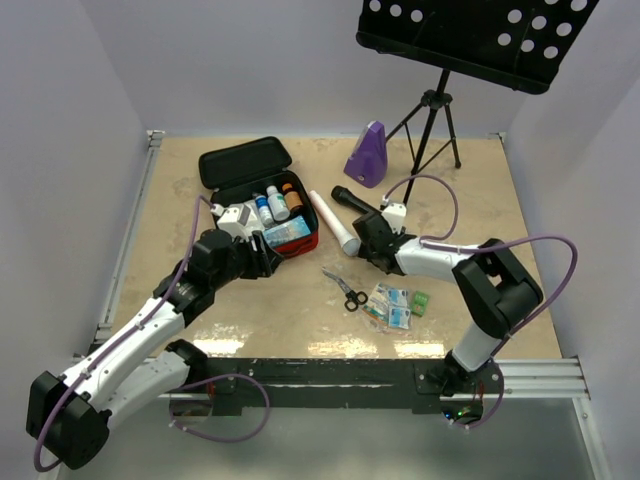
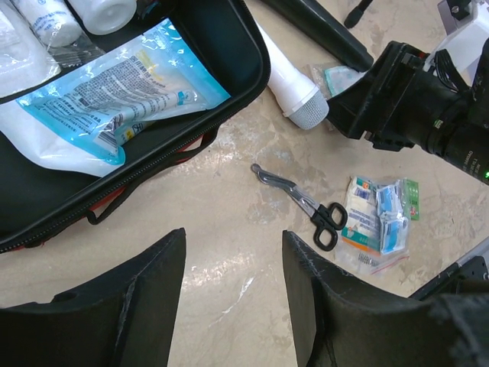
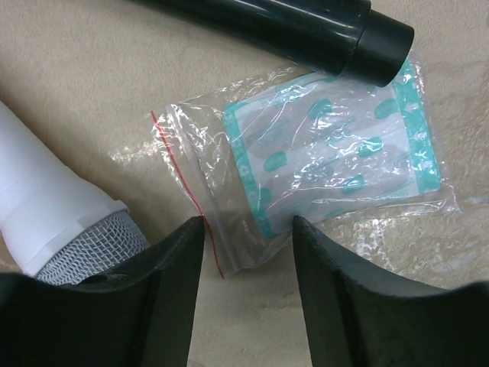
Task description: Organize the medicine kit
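Observation:
The medicine kit (image 1: 232,160) lies open at the back left, red outside and black inside. It holds bottles (image 1: 277,203) and a blue packet (image 2: 114,92). My left gripper (image 2: 233,252) hangs open over bare table just in front of the kit, with nothing between its fingers. My right gripper (image 3: 248,229) is open and low over a clear zip bag of teal plasters (image 3: 328,153). The bag's near corner lies between the fingertips. In the top view the right gripper (image 1: 362,242) sits by the white microphone's head.
A white microphone (image 1: 333,222) and a black microphone (image 1: 352,200) lie right of the kit. Scissors (image 1: 346,290), a pile of packets (image 1: 390,305) and a small green item (image 1: 421,302) lie in front. A purple metronome (image 1: 367,155) and a music stand (image 1: 432,120) stand behind.

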Tool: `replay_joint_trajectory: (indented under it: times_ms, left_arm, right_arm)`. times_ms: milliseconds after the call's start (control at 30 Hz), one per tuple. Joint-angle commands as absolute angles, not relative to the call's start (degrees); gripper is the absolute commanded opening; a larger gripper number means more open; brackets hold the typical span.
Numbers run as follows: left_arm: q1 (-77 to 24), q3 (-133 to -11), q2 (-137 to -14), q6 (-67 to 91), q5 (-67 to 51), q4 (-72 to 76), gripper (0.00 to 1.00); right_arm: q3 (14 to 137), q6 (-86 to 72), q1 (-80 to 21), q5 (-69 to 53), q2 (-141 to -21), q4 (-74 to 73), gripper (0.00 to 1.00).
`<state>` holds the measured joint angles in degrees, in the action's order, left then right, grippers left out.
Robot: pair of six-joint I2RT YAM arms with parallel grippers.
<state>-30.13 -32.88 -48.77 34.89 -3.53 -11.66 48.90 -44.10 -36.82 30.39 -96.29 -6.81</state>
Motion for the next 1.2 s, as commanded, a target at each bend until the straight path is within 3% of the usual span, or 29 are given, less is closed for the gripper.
replay_joint_trajectory:
  times_ms: [0,300,500,833,1033,1167]
  left_arm:
    - [-30.06,-33.40,-47.99,35.42,-2.90,-11.69,0.57]
    - [-29.97,-32.70,-48.25,35.68,-3.60,-10.46,0.57]
    - [-30.06,-32.78,-47.90,35.60,-3.43,-10.81,0.57]
    - [-29.97,-32.61,-49.04,36.30,-4.13,-10.11,0.56]
    - [-29.97,-34.71,-47.55,36.21,-0.27,-12.65,0.56]
    - [-30.06,-37.70,-45.27,36.30,7.54,-17.74,0.56]
  right_arm:
    - [48.43,-44.21,-36.65,25.76,-96.42,-11.07,0.48]
    - [45.44,-43.86,-36.74,22.68,-92.29,-12.65,0.16]
    - [45.17,-45.61,-37.88,21.89,-83.34,-16.60,0.01]
    - [48.51,-48.43,-43.59,22.23,-70.50,-26.01,0.00]
    - [52.90,-44.39,-47.46,18.64,-62.06,-19.79,0.00]
    - [58.52,-40.18,-47.99,17.49,-63.80,-16.88,0.00]
